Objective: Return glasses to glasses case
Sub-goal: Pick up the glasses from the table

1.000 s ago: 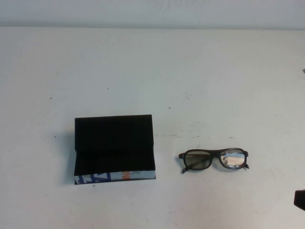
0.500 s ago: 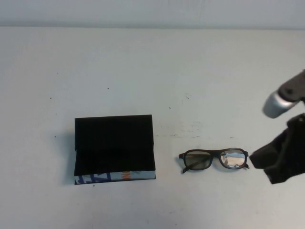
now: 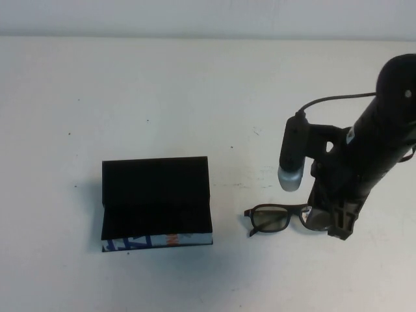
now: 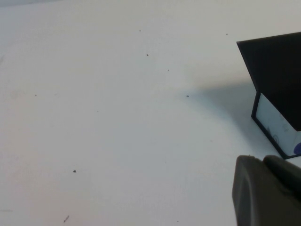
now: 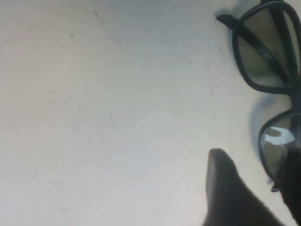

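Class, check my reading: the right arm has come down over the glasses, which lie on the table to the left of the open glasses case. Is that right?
One slip: the glasses lie to the right of the open glasses case, not the left, as the high view shows. The right gripper is indeed down over their right lens; the left gripper stays out of the high view.

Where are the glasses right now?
In the high view the glasses lie on the table, right of the open glasses case and apart from it; the right gripper is over their right lens.
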Controlling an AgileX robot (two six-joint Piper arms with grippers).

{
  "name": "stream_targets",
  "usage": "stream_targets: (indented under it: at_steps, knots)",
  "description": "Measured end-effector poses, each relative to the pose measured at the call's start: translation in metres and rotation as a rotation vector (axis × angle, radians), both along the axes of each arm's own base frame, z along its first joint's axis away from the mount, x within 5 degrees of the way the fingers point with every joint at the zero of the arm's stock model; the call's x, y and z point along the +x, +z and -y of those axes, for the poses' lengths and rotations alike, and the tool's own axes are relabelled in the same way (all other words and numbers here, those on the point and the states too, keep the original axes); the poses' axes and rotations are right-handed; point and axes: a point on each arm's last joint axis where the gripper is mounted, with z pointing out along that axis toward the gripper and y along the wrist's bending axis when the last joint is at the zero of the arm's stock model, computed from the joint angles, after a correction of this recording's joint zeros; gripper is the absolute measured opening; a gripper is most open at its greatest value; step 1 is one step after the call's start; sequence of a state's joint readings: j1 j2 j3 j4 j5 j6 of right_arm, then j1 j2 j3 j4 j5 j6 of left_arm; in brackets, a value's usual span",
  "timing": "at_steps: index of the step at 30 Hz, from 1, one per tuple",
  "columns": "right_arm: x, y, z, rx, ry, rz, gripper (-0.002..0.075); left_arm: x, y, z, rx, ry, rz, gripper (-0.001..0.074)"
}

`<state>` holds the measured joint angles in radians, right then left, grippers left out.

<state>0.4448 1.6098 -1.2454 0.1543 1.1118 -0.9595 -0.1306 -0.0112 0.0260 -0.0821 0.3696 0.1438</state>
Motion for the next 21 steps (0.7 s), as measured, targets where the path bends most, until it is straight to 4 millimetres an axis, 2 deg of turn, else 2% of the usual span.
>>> stream_targets:
  at_steps: [5,10,14,21]
  knots:
    - [0.021,-0.013,-0.003,-0.067,0.096,0.056,0.0304,0.000,0.000,0.000,0.000,0.000,0.000,-0.0001]
    - [0.033,-0.028,-0.008,-0.092,0.211,0.089,0.0316,0.000,0.000,0.000,0.000,0.000,0.000,-0.0001]
    - [0.043,-0.040,-0.013,-0.102,0.235,0.070,0.0326,0.000,0.000,0.000,0.000,0.000,0.000,-0.0001]
    - [0.056,-0.048,-0.020,-0.099,0.249,0.064,0.0342,0.000,0.000,0.000,0.000,0.000,0.000,-0.0001]
